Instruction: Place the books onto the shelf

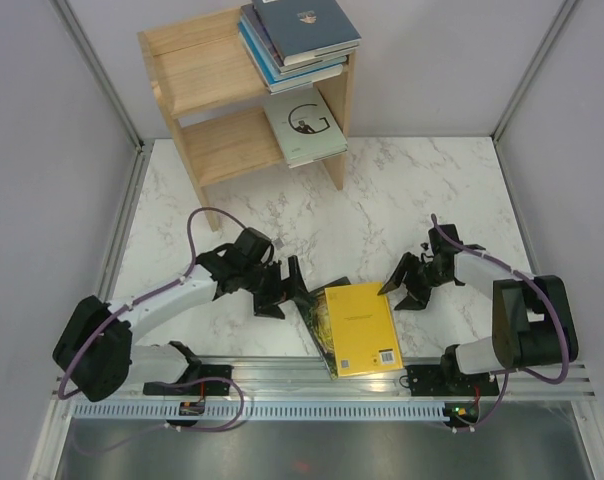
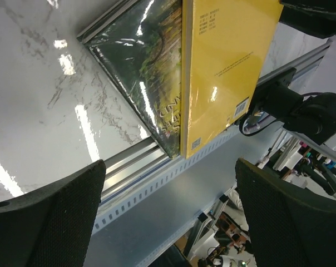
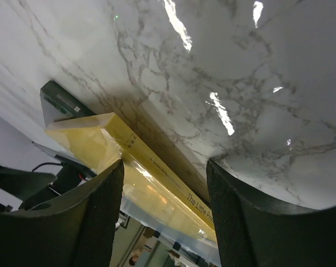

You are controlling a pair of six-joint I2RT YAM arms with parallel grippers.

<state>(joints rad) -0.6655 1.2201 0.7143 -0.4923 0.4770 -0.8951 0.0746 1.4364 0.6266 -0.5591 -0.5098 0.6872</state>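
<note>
A bright yellow book (image 1: 362, 328) lies on a black book with a gold design (image 1: 319, 316) at the table's front edge. My left gripper (image 1: 290, 290) hovers open just left of this pair, with nothing between its fingers (image 2: 45, 217). My right gripper (image 1: 402, 292) stands open at the yellow book's far right corner. In the right wrist view the yellow book's spine edge (image 3: 151, 167) runs between the fingers (image 3: 251, 217) without being clamped. The wooden shelf (image 1: 197, 75) stands at the back, with a stack of books (image 1: 297, 40) on its top tier and a pale "G" book (image 1: 304, 125) on the lower tier.
The aluminium rail (image 1: 282, 375) carrying the arm bases runs along the front edge right in front of the two books. Grey walls close in the left, back and right sides. The shelf's left half (image 1: 187, 70) holds no books.
</note>
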